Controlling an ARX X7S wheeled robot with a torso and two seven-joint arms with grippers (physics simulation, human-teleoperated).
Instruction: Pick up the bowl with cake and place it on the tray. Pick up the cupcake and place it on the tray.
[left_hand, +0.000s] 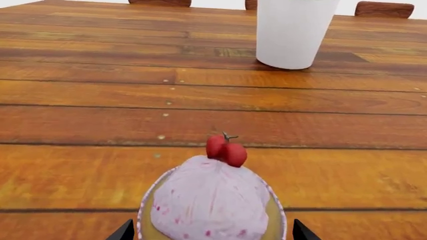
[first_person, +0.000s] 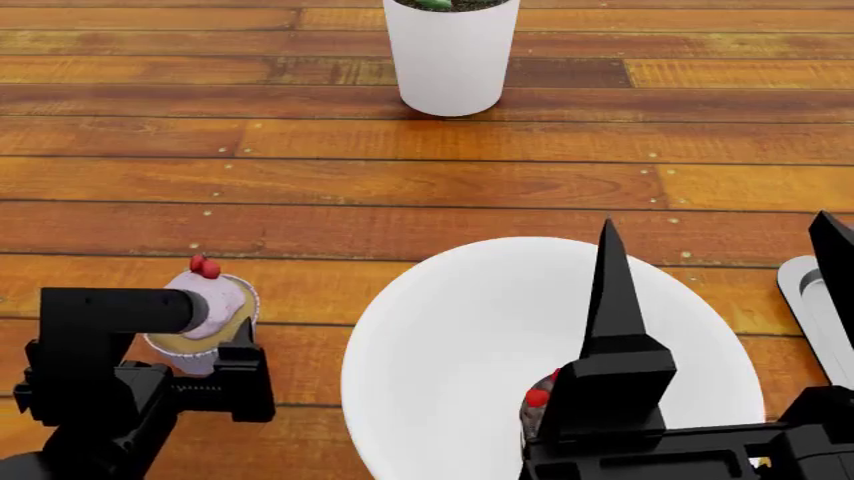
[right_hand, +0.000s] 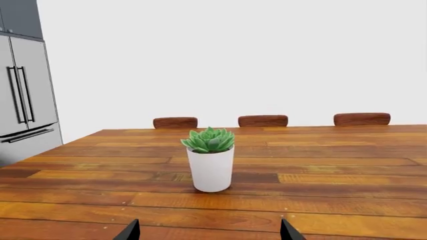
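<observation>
- Two grippers over a wooden table (first_person: 400, 180).
- Left gripper (left_hand: 210, 231): fingertips spread wide, one either side of the cupcake (left_hand: 212, 197); contact with the wrapper cannot be told. Cupcake stands upright on the table, at the left of the head view (first_person: 203, 313).
- Right gripper (first_person: 714, 300): fingers apart, above the bowl (first_person: 454, 350); it grips nothing.
- Bowl: white, near edge of table, beside the cupcake but apart from it.
- Cake (first_person: 537, 398): inside the bowl, mostly hidden by the right arm.
- Tray (first_person: 811, 292): only a grey corner shows, right of the bowl.
- White pot (right_hand: 211, 167) with green succulent, well beyond the bowl.
- Three chair backs (right_hand: 263, 120) at the far edge.
</observation>
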